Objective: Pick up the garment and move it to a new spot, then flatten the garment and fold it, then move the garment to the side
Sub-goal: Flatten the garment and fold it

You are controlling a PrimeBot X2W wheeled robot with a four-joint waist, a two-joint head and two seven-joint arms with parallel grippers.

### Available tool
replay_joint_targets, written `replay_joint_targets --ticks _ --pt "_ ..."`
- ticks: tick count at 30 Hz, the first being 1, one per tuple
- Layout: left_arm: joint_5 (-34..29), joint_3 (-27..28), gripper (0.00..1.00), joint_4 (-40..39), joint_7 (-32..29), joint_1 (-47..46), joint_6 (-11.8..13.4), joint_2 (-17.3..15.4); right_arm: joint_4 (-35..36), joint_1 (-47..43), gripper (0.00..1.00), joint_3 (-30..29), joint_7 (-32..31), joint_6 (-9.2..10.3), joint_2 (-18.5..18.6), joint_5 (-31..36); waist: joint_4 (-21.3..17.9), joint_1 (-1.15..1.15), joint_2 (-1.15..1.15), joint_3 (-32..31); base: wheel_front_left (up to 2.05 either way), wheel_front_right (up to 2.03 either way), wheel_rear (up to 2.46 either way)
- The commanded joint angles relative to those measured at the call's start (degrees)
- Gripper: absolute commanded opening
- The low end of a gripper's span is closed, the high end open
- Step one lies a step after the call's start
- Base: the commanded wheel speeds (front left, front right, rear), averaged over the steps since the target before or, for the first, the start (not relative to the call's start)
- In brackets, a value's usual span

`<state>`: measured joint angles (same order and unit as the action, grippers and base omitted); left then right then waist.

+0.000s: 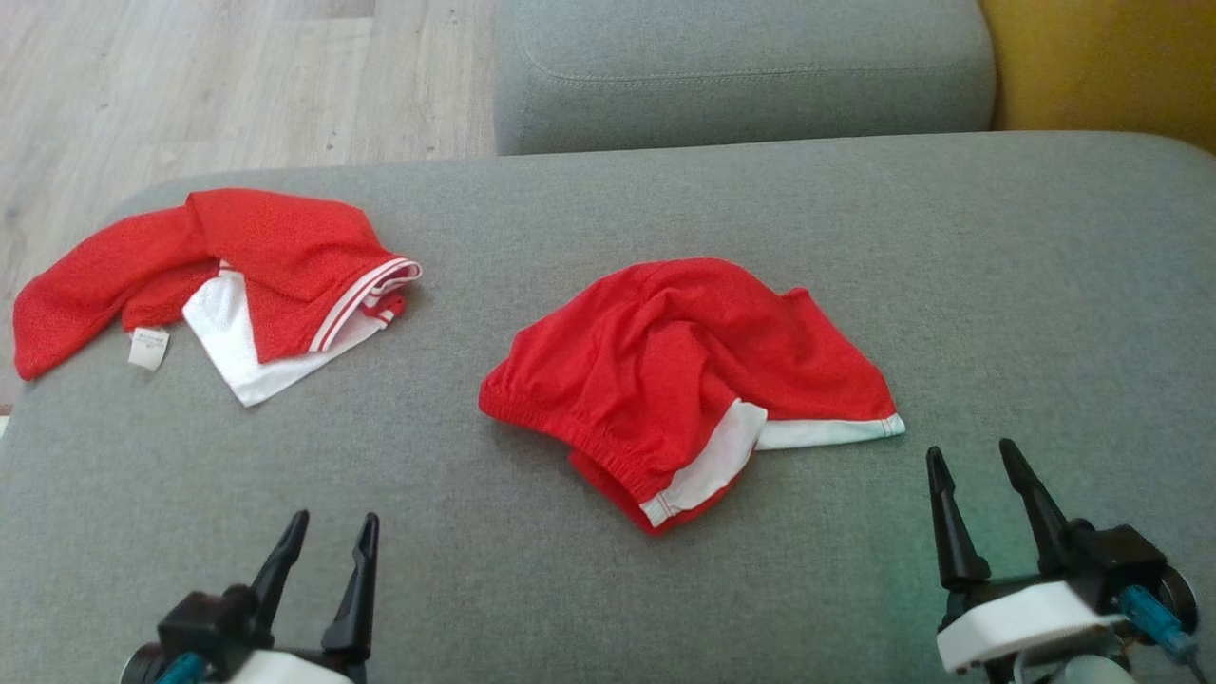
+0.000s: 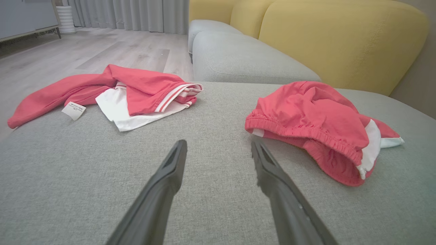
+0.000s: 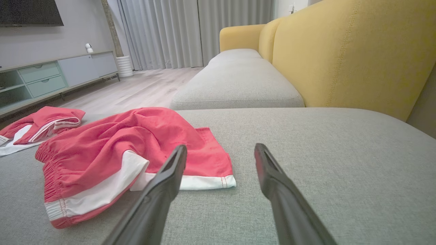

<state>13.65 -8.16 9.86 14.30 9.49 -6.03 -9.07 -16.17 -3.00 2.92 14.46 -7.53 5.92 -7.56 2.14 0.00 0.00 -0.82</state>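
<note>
The garment (image 1: 684,380), a pair of red shorts with white hems, lies crumpled near the middle of the grey sofa cushion (image 1: 855,209), and nothing holds it yet. The left end effector (image 1: 336,518) hovers at the near left with its two dark fingers spread apart and empty. The right end effector (image 1: 971,449) hovers at the near right, also spread and empty, close to the white hem (image 1: 826,432) of the shorts. The step in hand is, I think, the first pick-up. To do it well, I would take the elastic waistband (image 1: 570,432) on the left and the white hem on the right. Each should be pinched on a raised fold, so that the fingers do not catch the cushion cloth. Both sides should then be lifted together, so that the shorts hang open and do not bunch more. The bare area of the cushion to the right looks a good new spot. A second red garment (image 1: 237,285) with white parts lies at the far left, well apart, and should stay untouched. On it there is a small white tag (image 1: 148,347); its print is too small to read. No brand is visible on the shorts.
</note>
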Motion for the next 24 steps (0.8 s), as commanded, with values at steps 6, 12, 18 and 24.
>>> replay_joint_targets --ticks 6,12,18,24 --pt "-2.33 3.59 1.0 -1.12 0.7 -1.5 -1.06 1.32 0.7 1.51 1.0 0.94 0.54 0.04 0.01 -0.33 0.15 0.0 0.0 -0.23 0.0 0.0 0.0" --pt "-3.4 3.95 1.0 -1.15 0.7 -1.5 -1.37 2.15 0.34 1.72 1.0 1.4 0.54 0.04 -0.03 -0.43 0.01 0.0 0.0 -0.27 0.0 0.0 0.0" --pt "-3.59 3.65 1.0 -1.18 0.7 -1.68 -1.44 2.29 0.22 1.79 1.0 1.5 0.54 0.04 0.15 -0.55 -0.13 0.0 0.0 -0.38 0.0 0.0 0.0" --pt "-3.7 2.85 1.0 -1.28 0.7 -1.55 -1.45 2.09 0.07 1.69 1.0 1.58 0.54 0.04 0.23 -0.62 -0.27 0.0 0.0 -0.5 0.0 0.0 0.0"
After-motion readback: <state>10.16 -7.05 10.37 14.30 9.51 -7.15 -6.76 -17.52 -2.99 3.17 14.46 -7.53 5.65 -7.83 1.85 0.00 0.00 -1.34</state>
